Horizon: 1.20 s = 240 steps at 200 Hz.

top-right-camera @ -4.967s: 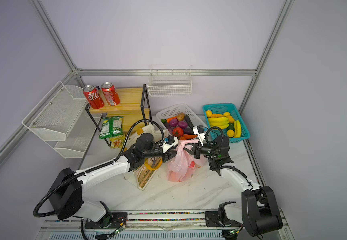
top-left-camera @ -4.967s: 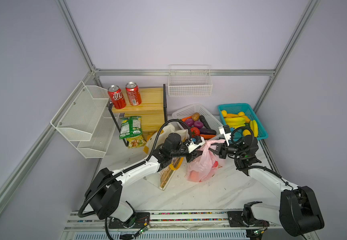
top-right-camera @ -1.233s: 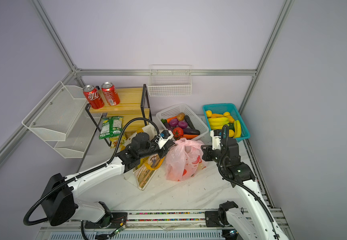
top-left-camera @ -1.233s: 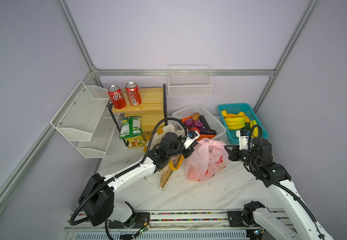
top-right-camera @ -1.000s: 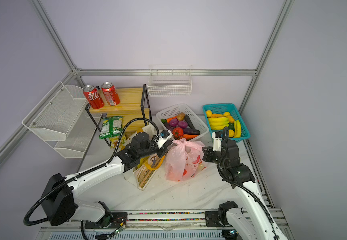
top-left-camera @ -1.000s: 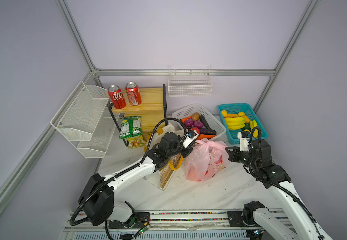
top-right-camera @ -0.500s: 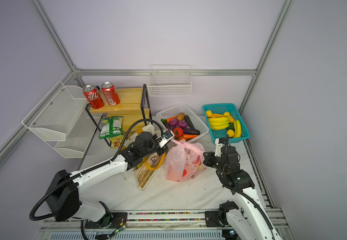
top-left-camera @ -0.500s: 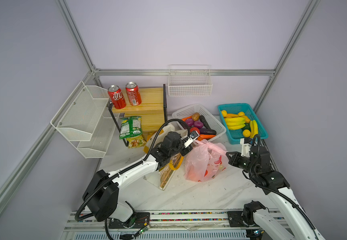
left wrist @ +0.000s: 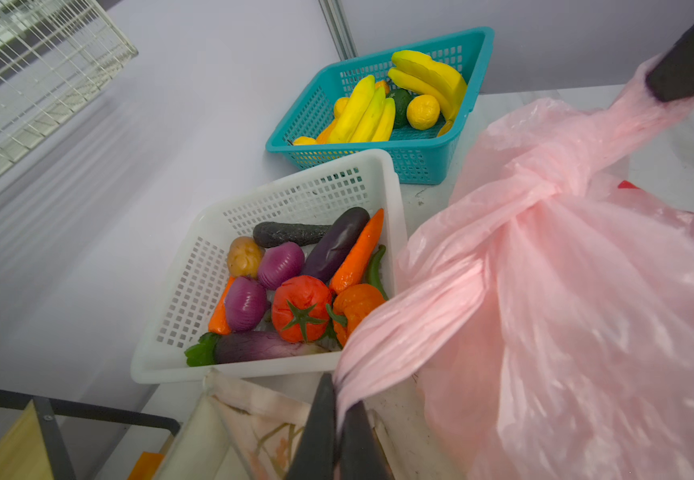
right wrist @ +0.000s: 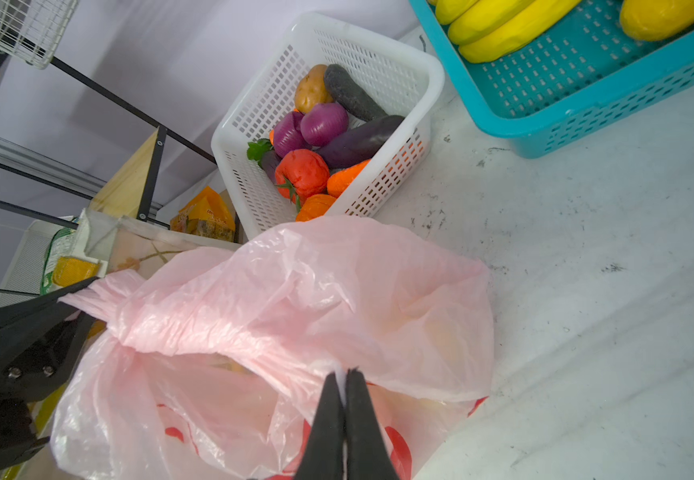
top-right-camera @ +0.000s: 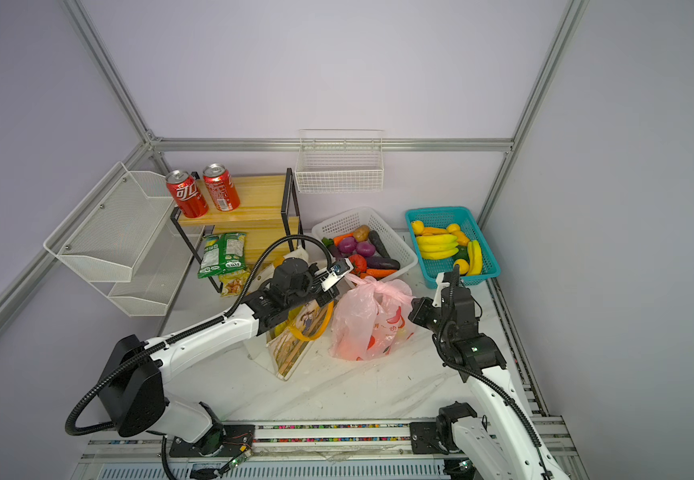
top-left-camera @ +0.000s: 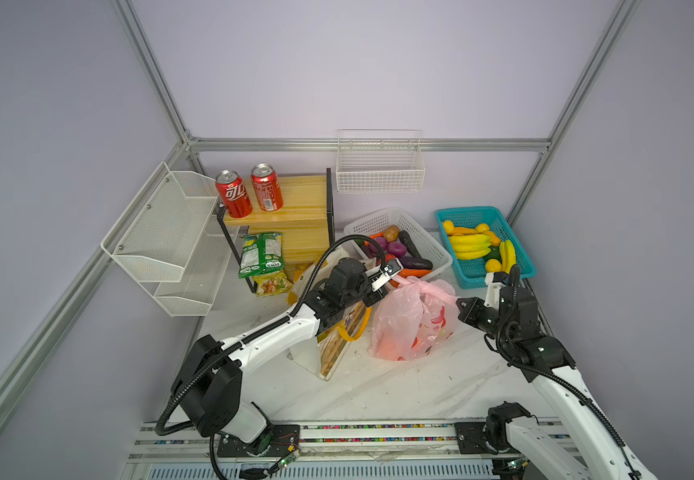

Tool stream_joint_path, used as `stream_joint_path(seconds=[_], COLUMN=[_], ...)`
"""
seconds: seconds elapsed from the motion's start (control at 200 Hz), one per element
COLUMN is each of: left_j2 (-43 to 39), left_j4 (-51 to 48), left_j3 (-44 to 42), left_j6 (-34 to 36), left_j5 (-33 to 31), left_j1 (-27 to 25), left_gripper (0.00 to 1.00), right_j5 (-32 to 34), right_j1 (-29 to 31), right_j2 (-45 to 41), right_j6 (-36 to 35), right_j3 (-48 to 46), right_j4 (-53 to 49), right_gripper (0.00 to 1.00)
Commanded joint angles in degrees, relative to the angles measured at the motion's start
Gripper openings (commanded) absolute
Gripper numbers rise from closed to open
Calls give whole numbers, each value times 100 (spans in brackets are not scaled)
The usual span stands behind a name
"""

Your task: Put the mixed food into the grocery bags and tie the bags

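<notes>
The pink plastic bag (top-left-camera: 411,328) (top-right-camera: 368,328) stands on the table, its two handles crossed in a knot (left wrist: 544,187) at its top. My left gripper (top-left-camera: 395,270) (left wrist: 339,399) is shut on the handle end on the white basket's side. My right gripper (top-left-camera: 459,301) (right wrist: 344,374) is shut on the opposite end, and both ends are stretched taut. Orange shapes show dimly through the plastic. The cream tote (top-left-camera: 339,345) (top-right-camera: 291,349) stands to the left of the pink bag, under my left arm. A yellow-orange packet (right wrist: 204,216) shows behind the tote.
A white basket (top-left-camera: 432,245) of vegetables and a teal basket (top-left-camera: 519,257) of bananas sit close behind the bag. A wooden shelf (top-left-camera: 299,199) at the back left carries two red cans (top-left-camera: 233,199), with a green crisp packet (top-left-camera: 260,253) below. Wire racks hang on the walls.
Five seconds ago both grippers were close together over the bag's top; they have since drawn apart with the handle ends. In the last second both my arms shifted a little; the left is now the faster.
</notes>
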Motion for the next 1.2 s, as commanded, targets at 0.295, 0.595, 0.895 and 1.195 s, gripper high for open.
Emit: stream_joint_path(seconds=[0.295,0.595,0.895,1.195], left_j2=[219,329,352,418], left_j4=[7,83,-23,-154], left_j3=[852,1130,1054,765], left_j6=[284,-113,-255,49], left_j5=[-321,33,169,-471], left_j1=[40,36,36,58], left_gripper=[0,0,0,0], right_j5=[149,56,51,185], right_j1=[-37,-38,-43,-161], right_j2=[-284,693,1134,599], right_j6=[41,-867,-1195,-683], right_j3=[5,1223,1171,248], right_j4=[-228,-108,-178,-299], right_gripper=[0,0,0,0])
